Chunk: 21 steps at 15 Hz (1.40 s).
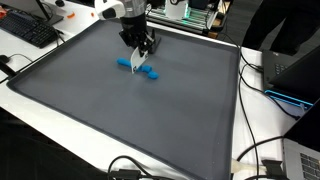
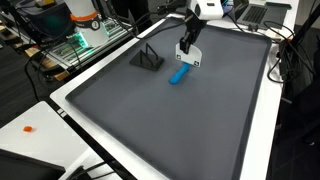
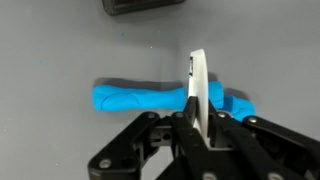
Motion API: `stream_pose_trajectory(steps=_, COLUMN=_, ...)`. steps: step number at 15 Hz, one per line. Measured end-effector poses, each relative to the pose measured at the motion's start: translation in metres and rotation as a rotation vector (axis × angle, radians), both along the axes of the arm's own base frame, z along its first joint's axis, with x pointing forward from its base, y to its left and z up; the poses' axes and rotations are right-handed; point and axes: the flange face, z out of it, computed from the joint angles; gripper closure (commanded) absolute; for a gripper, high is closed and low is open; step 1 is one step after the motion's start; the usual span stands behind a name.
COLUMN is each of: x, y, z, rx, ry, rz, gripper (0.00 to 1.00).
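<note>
A blue dough-like roll (image 1: 140, 69) lies on the dark grey mat (image 1: 120, 125) toward its far side; it shows in both exterior views (image 2: 179, 74) and across the wrist view (image 3: 140, 98). My gripper (image 1: 145, 46) (image 2: 188, 54) (image 3: 200, 128) hangs right above it, shut on a thin white flat blade (image 3: 198, 82). The blade stands on edge and points down across the roll near one end (image 1: 139, 62). Whether its tip touches the roll I cannot tell.
A small black wedge-shaped stand (image 2: 148, 58) sits on the mat beside the roll, with its edge at the top of the wrist view (image 3: 145, 5). A keyboard (image 1: 30, 30), a laptop (image 1: 295, 70) and cables (image 1: 255, 150) surround the mat. A small orange piece (image 2: 28, 128) lies off the mat (image 2: 180, 130).
</note>
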Motion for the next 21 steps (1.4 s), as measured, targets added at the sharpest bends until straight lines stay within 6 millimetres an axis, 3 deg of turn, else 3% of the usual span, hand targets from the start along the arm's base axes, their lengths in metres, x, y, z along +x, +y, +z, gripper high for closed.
stream_pose_trajectory(steps=9, x=0.003, y=-0.023, z=-0.001, rx=-0.023, ry=-0.002, rz=-0.032, gripper=0.98)
stream_pose_trajectory(steps=21, x=0.006, y=-0.025, z=-0.02, rx=-0.027, ry=0.024, rz=-0.036, gripper=0.98)
